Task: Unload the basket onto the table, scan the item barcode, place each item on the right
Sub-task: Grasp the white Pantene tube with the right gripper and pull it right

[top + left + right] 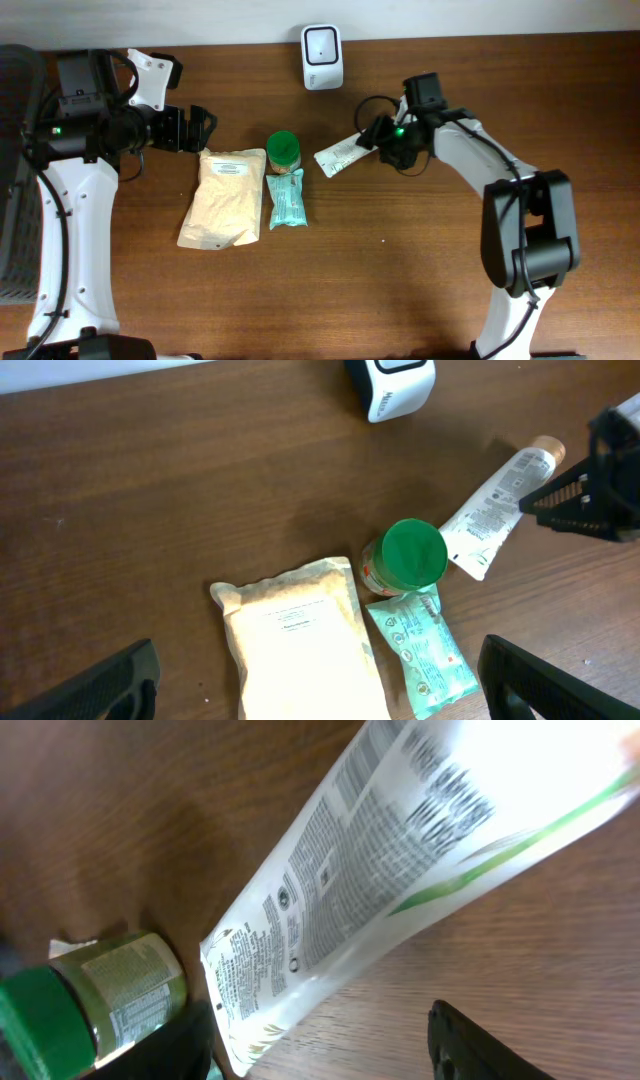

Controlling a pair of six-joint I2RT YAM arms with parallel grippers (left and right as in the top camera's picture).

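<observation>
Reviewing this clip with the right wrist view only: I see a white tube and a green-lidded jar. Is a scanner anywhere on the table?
Observer: Yes, a white barcode scanner stands at the far edge of the table, beyond the tube.
Operator: What else is beside the jar?
Observer: A beige pouch and a teal packet lie next to the jar.
Operator: And the left gripper?
Observer: The left gripper is open and empty, near the pouch's top edge.
</observation>
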